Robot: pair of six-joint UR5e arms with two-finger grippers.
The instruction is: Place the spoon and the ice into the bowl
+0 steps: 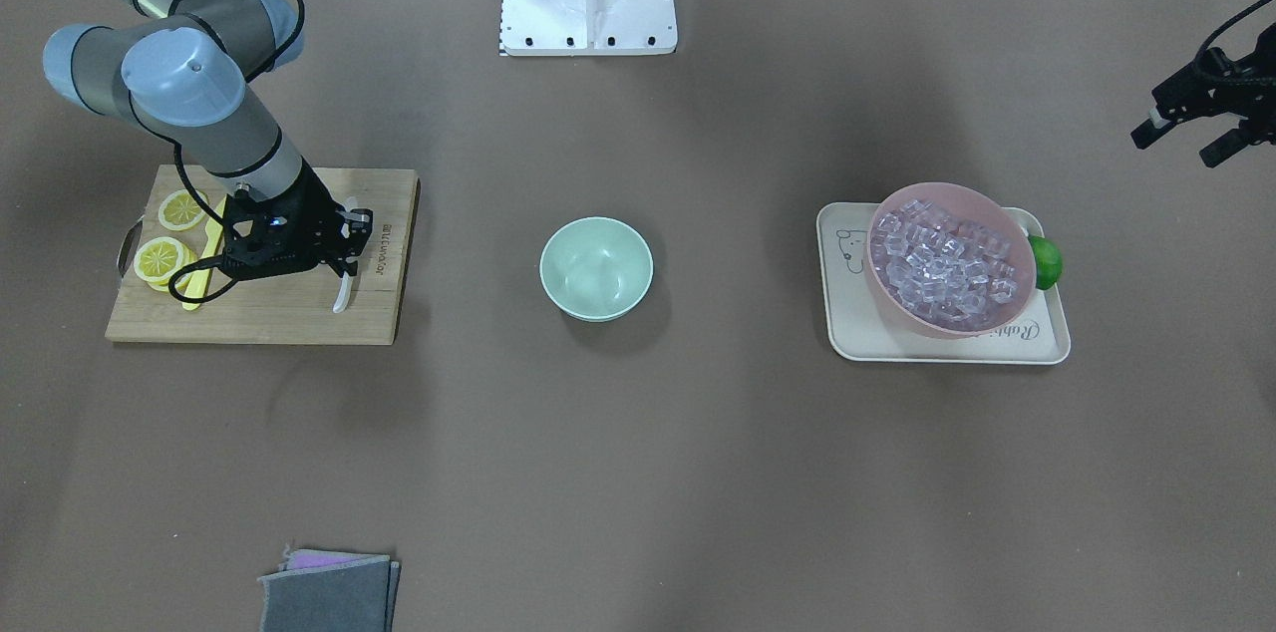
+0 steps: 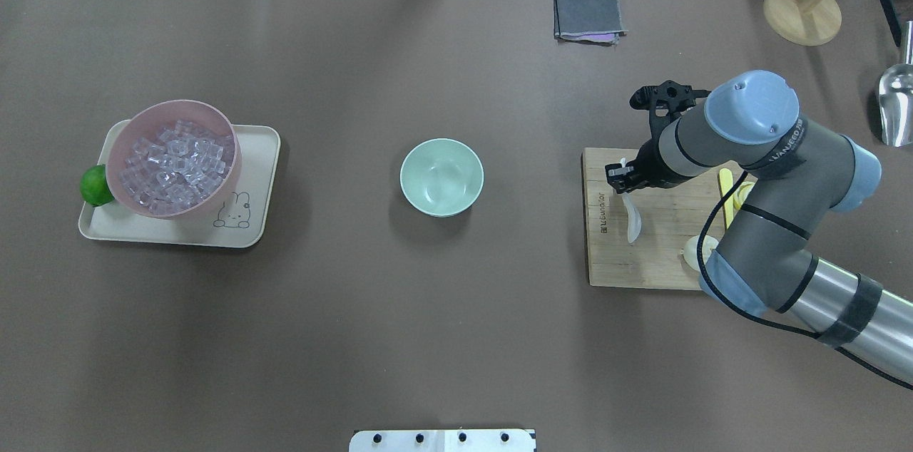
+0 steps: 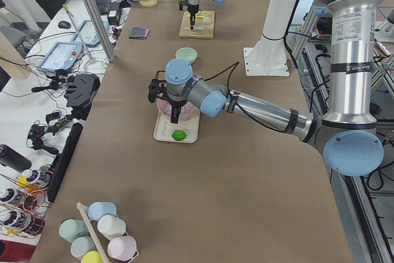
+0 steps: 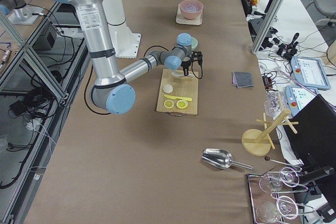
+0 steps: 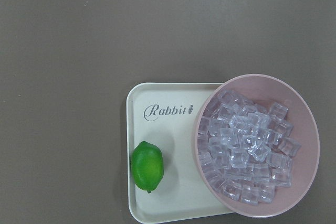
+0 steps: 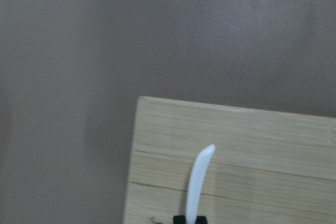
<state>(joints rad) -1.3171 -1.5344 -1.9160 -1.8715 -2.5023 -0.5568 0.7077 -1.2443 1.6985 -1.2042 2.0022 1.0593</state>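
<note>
The white spoon [image 1: 342, 295] hangs from my right gripper [image 1: 344, 265], which is shut on its handle, over the wooden cutting board [image 1: 289, 318]. It also shows in the overhead view [image 2: 632, 220] and the right wrist view [image 6: 198, 182]. The mint-green bowl [image 1: 596, 268] stands empty at mid-table. Clear ice cubes [image 1: 945, 258] fill the pink bowl [image 1: 877, 283] on a cream tray [image 1: 847, 323]. My left gripper [image 1: 1183, 144] is open and empty, high and off to the side of the tray. The left wrist view looks down on the ice [image 5: 247, 150].
A lime [image 1: 1045, 261] lies on the tray beside the pink bowl. Lemon slices [image 1: 164, 258] and a yellow knife [image 2: 726, 185] lie on the cutting board. A grey cloth [image 2: 588, 13], a metal scoop [image 2: 895, 106] and a wooden stand [image 2: 802, 13] sit at the far side.
</note>
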